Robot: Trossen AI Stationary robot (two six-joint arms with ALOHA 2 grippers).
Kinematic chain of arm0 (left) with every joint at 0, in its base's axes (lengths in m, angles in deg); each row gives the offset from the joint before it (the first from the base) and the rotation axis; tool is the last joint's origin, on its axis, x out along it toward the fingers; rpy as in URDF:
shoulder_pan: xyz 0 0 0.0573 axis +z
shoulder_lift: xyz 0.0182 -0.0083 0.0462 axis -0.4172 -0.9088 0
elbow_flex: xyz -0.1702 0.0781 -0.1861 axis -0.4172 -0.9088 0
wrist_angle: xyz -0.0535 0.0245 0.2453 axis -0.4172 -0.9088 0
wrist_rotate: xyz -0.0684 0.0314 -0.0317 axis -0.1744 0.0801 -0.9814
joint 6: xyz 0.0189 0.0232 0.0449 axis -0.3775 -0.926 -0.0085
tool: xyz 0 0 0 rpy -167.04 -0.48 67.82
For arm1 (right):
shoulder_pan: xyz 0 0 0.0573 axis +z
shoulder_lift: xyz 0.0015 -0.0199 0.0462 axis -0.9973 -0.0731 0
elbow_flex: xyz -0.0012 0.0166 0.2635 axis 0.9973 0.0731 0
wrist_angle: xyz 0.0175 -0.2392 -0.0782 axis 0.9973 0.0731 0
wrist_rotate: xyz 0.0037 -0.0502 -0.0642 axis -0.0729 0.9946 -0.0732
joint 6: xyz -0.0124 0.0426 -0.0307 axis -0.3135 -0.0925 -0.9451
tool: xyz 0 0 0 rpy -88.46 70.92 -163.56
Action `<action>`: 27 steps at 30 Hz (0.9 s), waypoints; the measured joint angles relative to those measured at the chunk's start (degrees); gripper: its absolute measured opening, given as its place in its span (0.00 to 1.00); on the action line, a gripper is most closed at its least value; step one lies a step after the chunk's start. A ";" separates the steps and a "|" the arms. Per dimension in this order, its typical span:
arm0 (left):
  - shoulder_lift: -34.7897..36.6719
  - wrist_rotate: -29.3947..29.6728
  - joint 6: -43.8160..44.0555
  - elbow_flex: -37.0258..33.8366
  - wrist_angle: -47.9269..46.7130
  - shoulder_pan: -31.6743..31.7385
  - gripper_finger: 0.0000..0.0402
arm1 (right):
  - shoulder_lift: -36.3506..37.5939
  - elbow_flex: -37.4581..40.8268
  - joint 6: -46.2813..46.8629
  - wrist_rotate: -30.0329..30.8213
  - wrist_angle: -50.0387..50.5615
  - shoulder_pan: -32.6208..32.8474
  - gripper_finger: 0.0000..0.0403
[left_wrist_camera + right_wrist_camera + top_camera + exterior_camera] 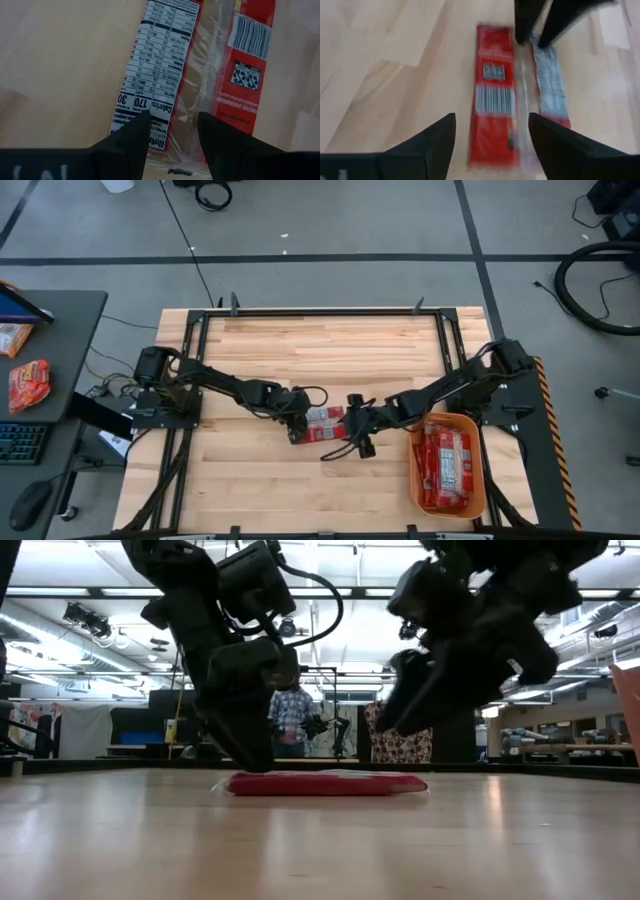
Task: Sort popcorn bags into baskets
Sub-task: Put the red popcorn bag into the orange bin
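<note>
One flat red popcorn packet (325, 418) with a white nutrition panel lies flat on the wooden table at its middle. It also shows in the low view (330, 784), the left wrist view (160, 60) and the right wrist view (492, 100). My left gripper (297, 427) is open and points down at the packet's left end (172, 120). My right gripper (357, 435) is open and empty, and hovers over the packet's right end (395, 720). The orange basket (448, 417) stands at the right and holds several red packets (447, 465). My left gripper comes from above, pointing down, at the packet's left end. One fingertip (135, 131) stands over the nutrition panel (150, 102) and the other (215, 131) over the red half, with the clear seam between them. I cannot tell whether they touch the packet.
A dark side table at the left carries a puffy orange-red snack bag (28, 383) and a keyboard. Dark frame rails (320, 311) run along the table's edges. A person (292, 710) stands in the room behind. Bare wood lies toward the near and far edges.
</note>
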 joint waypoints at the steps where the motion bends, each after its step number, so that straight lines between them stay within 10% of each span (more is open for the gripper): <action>1: -0.06 0.06 0.14 0.04 -0.04 -0.06 0.43 | -0.93 -0.03 -0.80 -0.04 -1.95 0.08 0.63; 12: -0.15 -0.84 5.53 -0.09 2.10 -0.26 0.43 | -7.81 -1.15 -9.76 2.36 -5.50 0.99 0.64; 27: -0.22 -3.14 7.95 -0.18 3.81 -0.35 0.43 | -11.24 -1.03 -27.88 20.52 -6.39 1.63 0.59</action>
